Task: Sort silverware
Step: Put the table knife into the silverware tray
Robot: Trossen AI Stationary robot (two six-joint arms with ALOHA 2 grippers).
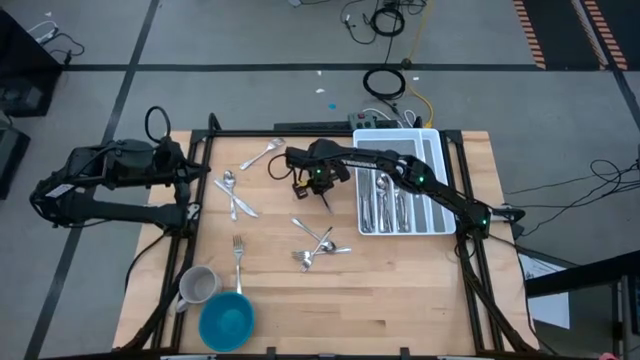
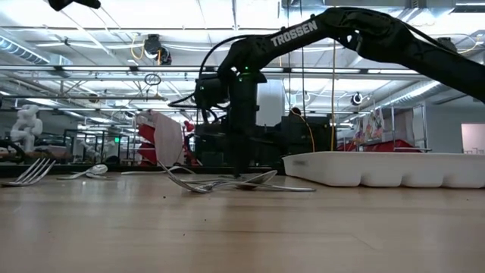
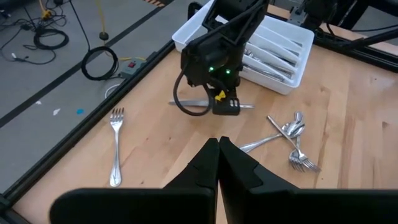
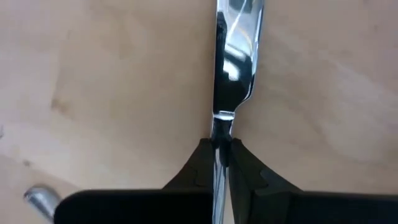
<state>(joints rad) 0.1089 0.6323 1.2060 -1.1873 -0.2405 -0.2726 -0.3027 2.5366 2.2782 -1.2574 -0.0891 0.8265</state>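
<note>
Where silverware [image 1: 318, 246] lies, wooden table [image 1: 400, 290]

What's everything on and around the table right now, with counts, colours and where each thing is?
loose knives: two, silver, one flat on the table's middle, pinched by the right gripper, the other at the left, crossed with a spoon
loose silverware: several silver forks and spoons, scattered left and centre
organiser tray: one, white, right side, holding sorted silverware
mug: one, grey, near left corner
bowl: one, blue, beside the mug
table: one, light wood
right gripper: shut on a knife
left gripper: shut, empty, at the table's left edge
</note>
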